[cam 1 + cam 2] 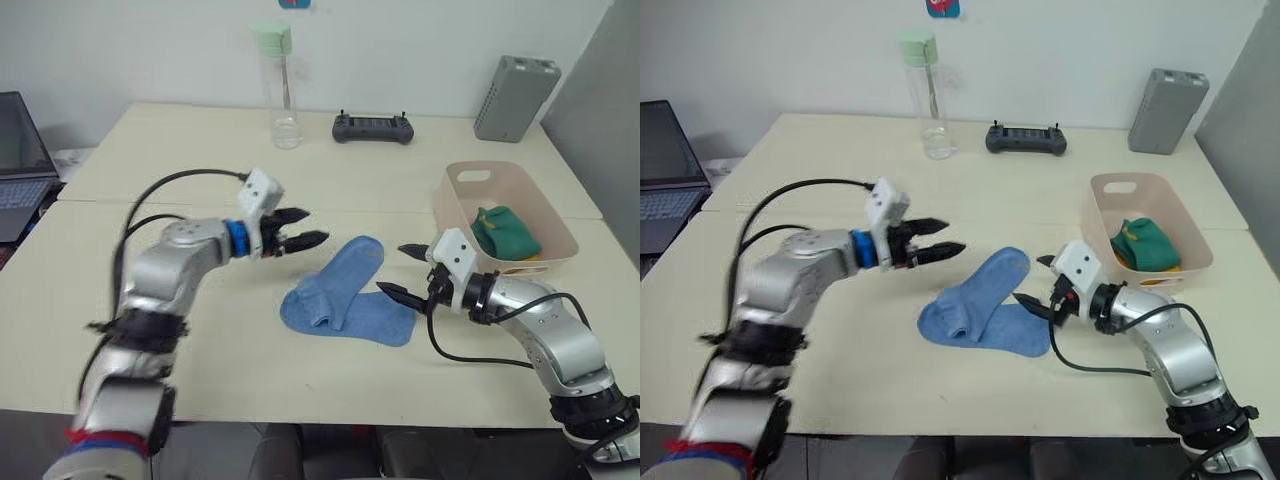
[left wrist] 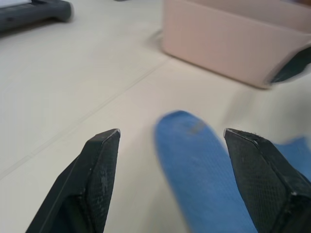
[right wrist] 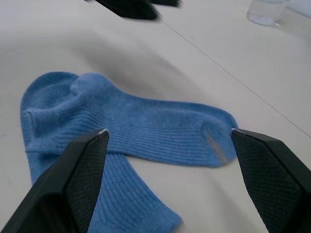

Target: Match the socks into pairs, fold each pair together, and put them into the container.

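Two light blue socks (image 1: 345, 295) lie overlapping in the middle of the table, one slanting up to the right (image 3: 146, 119), the other flat beneath it (image 1: 388, 322). My left gripper (image 1: 315, 226) hovers open just left of the upper sock's toe, holding nothing. At the socks' right edge my right gripper (image 1: 390, 268) is open too, and empty. The pink container (image 1: 470, 178) stands at the right. A folded dark green pair (image 1: 505, 232) rests inside it, with a bit of yellow (image 1: 530, 257) showing underneath.
Along the back of the table stand a clear bottle (image 1: 282, 90) with a green lid, a black controller (image 1: 373, 127) and a grey upright box (image 1: 516, 97). A laptop (image 1: 20, 165) sits at the far left. A seam (image 1: 150, 203) crosses the tabletop.
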Robot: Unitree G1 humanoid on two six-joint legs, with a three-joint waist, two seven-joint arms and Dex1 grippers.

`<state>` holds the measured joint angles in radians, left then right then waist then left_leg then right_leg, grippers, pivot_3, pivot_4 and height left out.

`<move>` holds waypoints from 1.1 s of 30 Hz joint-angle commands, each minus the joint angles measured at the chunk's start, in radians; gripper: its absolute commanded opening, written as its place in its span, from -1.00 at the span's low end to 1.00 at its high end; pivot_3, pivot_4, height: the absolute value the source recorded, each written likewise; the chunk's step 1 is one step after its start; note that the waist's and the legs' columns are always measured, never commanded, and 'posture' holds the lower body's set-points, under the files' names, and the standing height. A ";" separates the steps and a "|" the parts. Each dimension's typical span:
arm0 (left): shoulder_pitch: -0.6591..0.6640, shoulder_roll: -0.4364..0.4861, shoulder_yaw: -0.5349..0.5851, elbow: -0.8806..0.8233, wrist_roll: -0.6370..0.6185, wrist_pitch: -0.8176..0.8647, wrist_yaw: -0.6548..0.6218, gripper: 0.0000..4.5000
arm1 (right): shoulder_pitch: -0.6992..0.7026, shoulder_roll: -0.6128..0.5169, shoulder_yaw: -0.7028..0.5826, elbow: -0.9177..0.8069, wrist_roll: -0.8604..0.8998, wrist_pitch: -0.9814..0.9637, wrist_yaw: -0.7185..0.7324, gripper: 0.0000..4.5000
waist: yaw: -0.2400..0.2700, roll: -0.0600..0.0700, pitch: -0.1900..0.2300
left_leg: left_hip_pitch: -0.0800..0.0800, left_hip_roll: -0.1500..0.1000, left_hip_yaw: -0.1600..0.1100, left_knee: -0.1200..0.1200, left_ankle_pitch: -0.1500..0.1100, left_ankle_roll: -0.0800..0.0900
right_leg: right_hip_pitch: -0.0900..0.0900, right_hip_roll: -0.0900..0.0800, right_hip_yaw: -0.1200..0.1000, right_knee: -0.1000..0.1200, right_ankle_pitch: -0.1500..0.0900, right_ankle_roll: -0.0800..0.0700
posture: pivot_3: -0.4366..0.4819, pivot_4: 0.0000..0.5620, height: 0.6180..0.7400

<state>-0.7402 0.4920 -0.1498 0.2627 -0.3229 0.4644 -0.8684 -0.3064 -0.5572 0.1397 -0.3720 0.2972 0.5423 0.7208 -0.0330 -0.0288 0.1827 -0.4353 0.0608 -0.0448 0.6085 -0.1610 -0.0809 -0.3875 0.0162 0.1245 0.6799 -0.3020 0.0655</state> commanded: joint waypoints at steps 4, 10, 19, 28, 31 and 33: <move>-0.121 -0.148 -0.137 0.399 0.239 -0.324 0.028 0.58 | -0.006 0.019 0.005 -0.070 0.010 0.010 -0.010 0.91 | -0.001 0.000 0.000 | -0.001 0.000 0.000 -0.001 0.000 0.000 | -0.001 0.000 -0.001 0.001 0.002 -0.004 | -0.05 -0.47 1.00; -0.189 -0.209 -0.168 0.614 0.320 -0.409 -0.034 0.40 | 0.020 0.019 -0.002 -0.107 0.007 0.032 -0.031 0.91 | -0.001 0.000 0.000 | -0.001 0.000 -0.002 -0.001 0.000 0.000 | -0.001 0.001 -0.001 0.000 -0.001 0.000 | -0.05 -0.47 1.00; -0.191 -0.208 -0.093 0.626 0.306 -0.402 -0.054 -0.81 | 0.023 0.018 -0.004 -0.109 0.007 0.033 -0.041 0.91 | -0.007 0.000 0.000 | -0.001 0.000 -0.002 0.000 0.000 0.000 | 0.000 0.001 -0.001 0.001 0.000 0.001 | -0.05 -0.47 1.00; -0.133 -0.160 0.078 0.541 0.269 -0.310 0.175 -0.99 | -0.018 0.029 0.028 -0.057 -0.011 0.006 -0.030 0.91 | -0.022 0.000 0.000 | -0.001 0.000 -0.002 0.000 0.000 0.000 | 0.000 0.001 -0.001 0.001 0.000 0.001 | -0.05 -0.47 1.00; -0.095 -0.149 0.153 0.489 0.237 -0.246 0.263 -0.99 | -0.041 0.033 0.080 -0.022 -0.041 -0.020 -0.006 0.91 | -0.024 0.000 0.000 | -0.001 0.000 -0.002 0.000 0.000 0.000 | 0.000 0.001 -0.002 0.001 0.000 0.001 | -0.05 -0.47 1.00; -0.071 -0.147 0.183 0.457 0.225 -0.217 0.299 -0.99 | -0.066 0.030 0.136 0.019 -0.082 -0.038 0.012 0.91 | -0.024 0.000 0.000 | -0.001 0.000 -0.003 0.000 0.000 0.000 | 0.000 0.001 -0.002 0.002 0.000 0.001 | -0.05 -0.47 1.00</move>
<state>-0.8135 0.3342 0.0007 0.7700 -0.0796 0.2284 -0.6059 -0.3522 -0.5273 0.2467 -0.3592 0.2443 0.5349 0.7169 -0.0575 -0.0289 0.1828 -0.4359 0.0611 -0.0476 0.6084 -0.1611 -0.0807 -0.3877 0.0168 0.1225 0.6815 -0.3020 0.0664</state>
